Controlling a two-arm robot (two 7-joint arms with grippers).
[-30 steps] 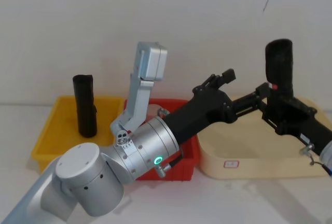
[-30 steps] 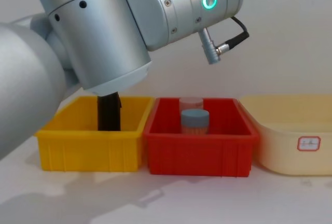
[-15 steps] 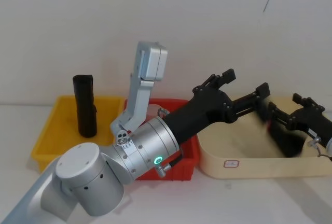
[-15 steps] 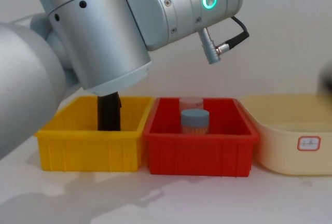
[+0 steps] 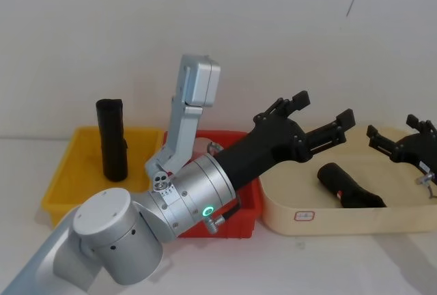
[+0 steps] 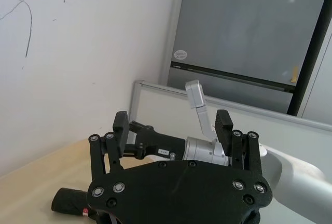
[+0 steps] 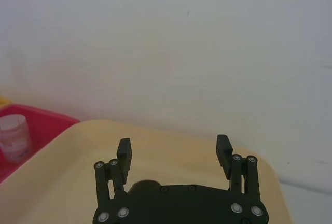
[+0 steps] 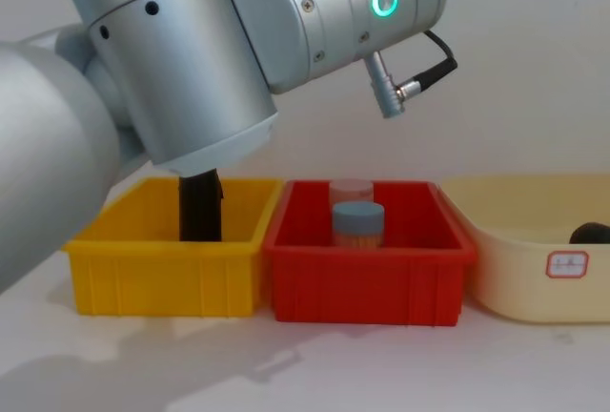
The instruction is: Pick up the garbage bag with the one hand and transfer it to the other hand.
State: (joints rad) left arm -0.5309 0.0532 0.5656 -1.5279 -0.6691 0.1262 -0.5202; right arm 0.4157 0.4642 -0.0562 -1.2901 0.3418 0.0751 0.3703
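The garbage bag (image 5: 348,187), a matte black roll with a small red label, lies on its side in the beige tray (image 5: 300,203), held by neither gripper. My left gripper (image 5: 323,107), on the silver arm with the teal ring light, hovers open above the tray, up and left of the bag. At the tray's right end my right gripper (image 5: 394,128) is open and empty. The left wrist view shows the open left gripper (image 6: 172,125) with the bag (image 6: 70,203) below it. The right gripper (image 7: 174,151) stands open over the tray. The bag's end (image 8: 591,234) peeks over the tray wall.
A yellow bin (image 5: 68,179) at the left holds a taller black roll (image 5: 112,139) standing upright. The red bin (image 8: 367,264) in the middle holds a blue-lidded clear jar (image 8: 357,223). The left arm's silver body (image 8: 238,40) looms over both bins.
One second ago the right gripper held the bag upright above the tray. It let go of the bag and drew back to the right. The left arm has not moved.
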